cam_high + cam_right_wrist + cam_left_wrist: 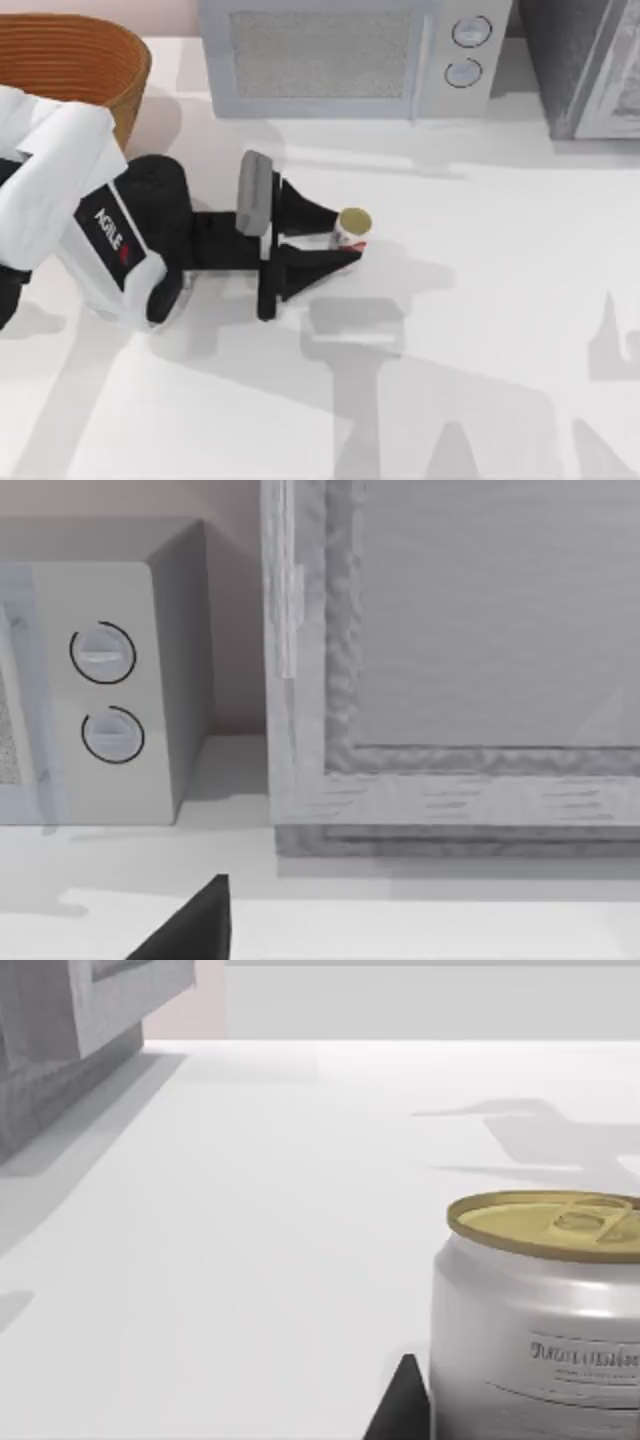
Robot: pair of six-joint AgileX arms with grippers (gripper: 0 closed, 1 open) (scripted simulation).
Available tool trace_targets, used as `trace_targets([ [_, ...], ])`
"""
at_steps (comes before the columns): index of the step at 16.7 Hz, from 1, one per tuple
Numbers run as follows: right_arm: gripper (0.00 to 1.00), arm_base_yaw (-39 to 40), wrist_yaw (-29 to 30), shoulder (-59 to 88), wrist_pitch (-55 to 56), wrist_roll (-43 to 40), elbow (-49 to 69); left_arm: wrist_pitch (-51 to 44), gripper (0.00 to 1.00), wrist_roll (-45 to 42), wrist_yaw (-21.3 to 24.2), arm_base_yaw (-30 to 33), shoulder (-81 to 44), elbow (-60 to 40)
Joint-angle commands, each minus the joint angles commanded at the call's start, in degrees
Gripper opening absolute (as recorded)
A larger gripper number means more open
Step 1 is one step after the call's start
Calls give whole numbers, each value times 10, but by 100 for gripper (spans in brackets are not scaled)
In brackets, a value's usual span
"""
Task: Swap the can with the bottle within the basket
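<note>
Left gripper (345, 237) straddles, fingers apart, the one small white gold-topped can (352, 228), standing right of the single orange-brown woven wicker basket (70, 60).

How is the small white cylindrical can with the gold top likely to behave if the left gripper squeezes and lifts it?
The small white cylindrical can stands upright between the left gripper fingers, so probably stable. Its smooth, rounded wall may slip and roll if tipped.

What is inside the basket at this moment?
Only part of the basket shows, at the table's far left corner. The picture's edge cuts off much of its opening, so its contents cannot be seen. The can stands outside, between the left end effector's fingers.
</note>
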State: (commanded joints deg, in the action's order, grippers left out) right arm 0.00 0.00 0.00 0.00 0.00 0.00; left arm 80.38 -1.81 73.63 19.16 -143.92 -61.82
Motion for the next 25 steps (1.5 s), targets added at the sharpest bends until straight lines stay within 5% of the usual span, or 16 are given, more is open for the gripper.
trace_targets([
  [8, 100, 0, 0, 0, 0, 0, 0, 0, 98, 0, 0, 0, 0, 0],
  [19, 100, 0, 0, 0, 0, 0, 0, -5, 100, 1, -5, -5, 6, 4],
  [25, 100, 0, 0, 0, 0, 0, 0, -131, 100, 4, -116, -56, 167, 92],
])
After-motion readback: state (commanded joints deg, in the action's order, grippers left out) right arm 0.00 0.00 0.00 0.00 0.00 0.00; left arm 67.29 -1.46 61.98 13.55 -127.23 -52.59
